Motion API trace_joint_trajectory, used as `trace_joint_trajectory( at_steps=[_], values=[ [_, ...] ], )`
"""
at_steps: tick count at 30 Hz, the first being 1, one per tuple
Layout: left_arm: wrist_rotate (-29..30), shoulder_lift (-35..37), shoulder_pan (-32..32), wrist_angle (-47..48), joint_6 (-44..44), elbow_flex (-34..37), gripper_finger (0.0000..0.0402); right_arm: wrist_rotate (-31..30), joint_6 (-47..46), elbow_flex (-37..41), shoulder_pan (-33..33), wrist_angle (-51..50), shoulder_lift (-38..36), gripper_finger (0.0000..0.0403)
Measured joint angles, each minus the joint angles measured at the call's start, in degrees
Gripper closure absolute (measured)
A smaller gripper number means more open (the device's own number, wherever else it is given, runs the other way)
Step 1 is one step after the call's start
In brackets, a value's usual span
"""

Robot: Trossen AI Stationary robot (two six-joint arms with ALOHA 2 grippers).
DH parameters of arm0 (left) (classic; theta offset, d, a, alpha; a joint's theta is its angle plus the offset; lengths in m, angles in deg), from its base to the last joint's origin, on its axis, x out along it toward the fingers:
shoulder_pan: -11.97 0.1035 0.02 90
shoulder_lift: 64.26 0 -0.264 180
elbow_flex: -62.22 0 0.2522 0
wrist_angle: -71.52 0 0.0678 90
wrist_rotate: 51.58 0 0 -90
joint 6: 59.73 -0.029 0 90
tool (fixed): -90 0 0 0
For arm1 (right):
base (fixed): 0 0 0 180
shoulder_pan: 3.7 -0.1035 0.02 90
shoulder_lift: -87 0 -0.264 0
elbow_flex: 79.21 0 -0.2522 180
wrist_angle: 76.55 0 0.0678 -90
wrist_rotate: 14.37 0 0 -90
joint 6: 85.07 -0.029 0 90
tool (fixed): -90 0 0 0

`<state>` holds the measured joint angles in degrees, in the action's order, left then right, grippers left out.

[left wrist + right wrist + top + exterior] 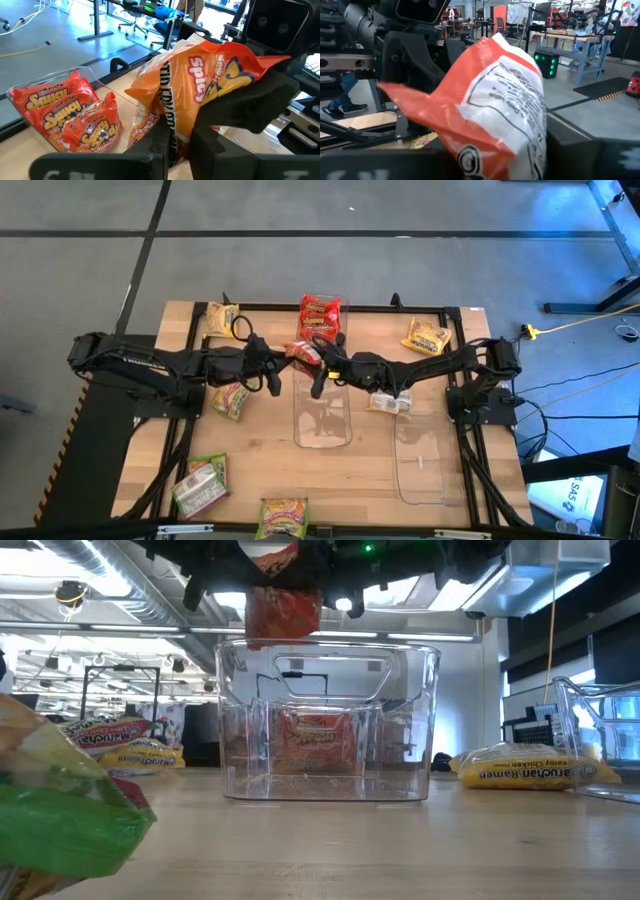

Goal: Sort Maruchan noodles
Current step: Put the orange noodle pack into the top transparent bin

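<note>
An orange Maruchan noodles packet [301,356] [200,85] hangs between my two grippers, above the far part of a clear bin [322,430] [330,720]. My left gripper [284,364] reaches in from the table's left and is shut on it. My right gripper [322,370] comes from the right and closes on its other end. Red packets [320,313] [65,117] stand in the bin's far end, leaning on its wall. My left gripper pinches the packet's crimped end [167,132] between its two fingers, coming in about level from the table's left. The packet is lifted clear above the bin's rim. My right gripper has the opposite end [470,150] between its fingers, level from the table's right. One finger [250,102] lies over the packet's printed face.
A second clear bin [420,465] lies to the right. Yellow packets [221,318] [426,337] lie at the far edge. Green-and-pink ones [232,398] [200,485] [284,518] lie left and near. Another packet [388,402] lies under the right arm.
</note>
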<state>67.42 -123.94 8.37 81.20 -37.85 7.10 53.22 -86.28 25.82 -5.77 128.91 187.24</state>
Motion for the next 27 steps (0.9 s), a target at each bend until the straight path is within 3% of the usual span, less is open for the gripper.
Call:
trace_joint_trajectory(
  at_steps=[4, 13, 22, 27],
  values=[
    [-0.8, 0.0, 0.0, 0.4, -2.0, 0.0, 0.0332, 0.1, 0.3, 0.0, 0.0, -0.1, 0.0, 0.0295],
    [0.3, 2.8, 0.1, 1.4, -5.6, 0.0, 0.024, 1.2, 0.3, -0.1, 0.0, 0.3, 0.0, 0.0283],
    [0.6, 13.2, 0.1, 20.1, -7.0, -0.1, 0.0236, 1.5, 0.7, -0.1, 0.3, -0.9, -0.4, 0.0281],
    [-1.7, 18.0, 0.0, 20.0, -4.6, 4.5, 0.0237, 2.5, 1.9, -2.0, 1.4, -4.5, -0.8, 0.0281]
  ],
)
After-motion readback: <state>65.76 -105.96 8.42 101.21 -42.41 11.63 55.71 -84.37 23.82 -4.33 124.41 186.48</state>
